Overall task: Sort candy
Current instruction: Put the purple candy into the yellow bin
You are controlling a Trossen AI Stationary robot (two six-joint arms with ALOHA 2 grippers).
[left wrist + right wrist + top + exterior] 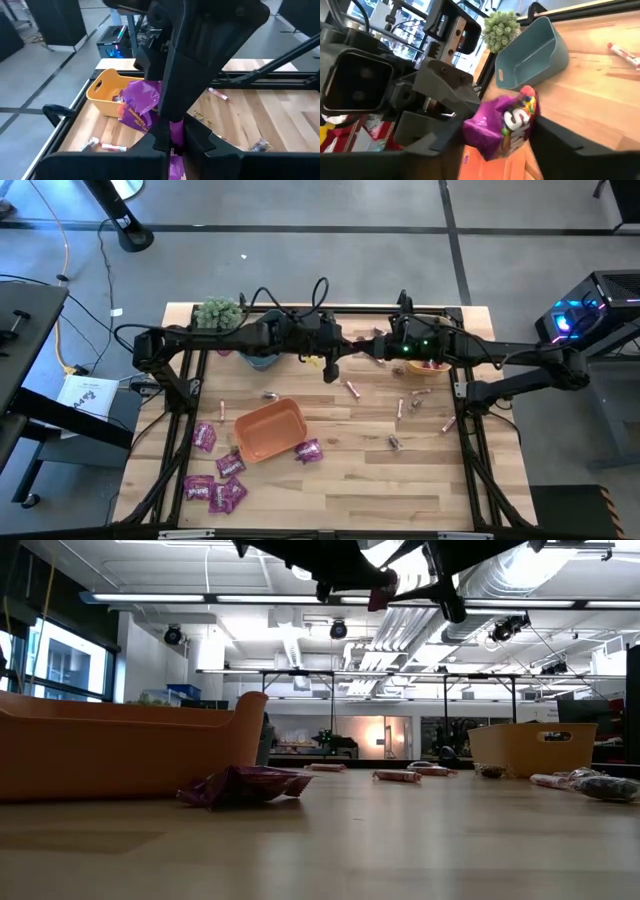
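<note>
left hand (170,137) pinches a purple candy packet (140,107) midair

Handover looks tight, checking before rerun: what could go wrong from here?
1. The left gripper pinches the purple packet by one edge, high above the table. It may slip and land outside the yellow bin.
2. The right gripper stands open right at the packet, with the two wrists very close together. The arms could knock into each other.

Lab; ceiling ducts (520,580), test rigs (330,700)
</note>
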